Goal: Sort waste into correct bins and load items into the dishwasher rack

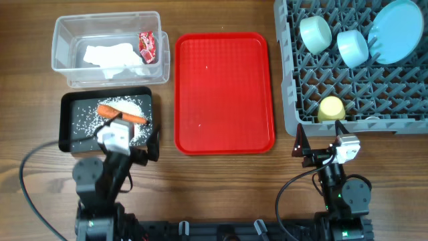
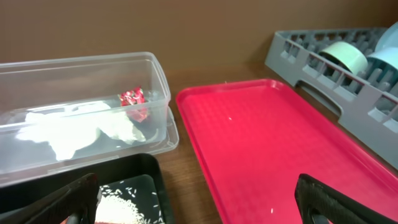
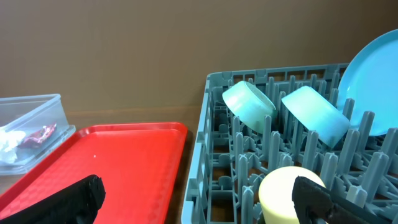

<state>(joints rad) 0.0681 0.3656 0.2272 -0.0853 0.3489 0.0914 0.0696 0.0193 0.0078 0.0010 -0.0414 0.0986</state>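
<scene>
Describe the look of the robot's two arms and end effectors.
The left arm and right arm are black with a white box at the wrist. Each trails a looping black cable. The left end effector and right end effector have matte black fingers.

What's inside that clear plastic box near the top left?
The clear tub holds a crumpled white napkin and, beside it, a small red wrapper. Anything under the napkin is covered from view.
</scene>
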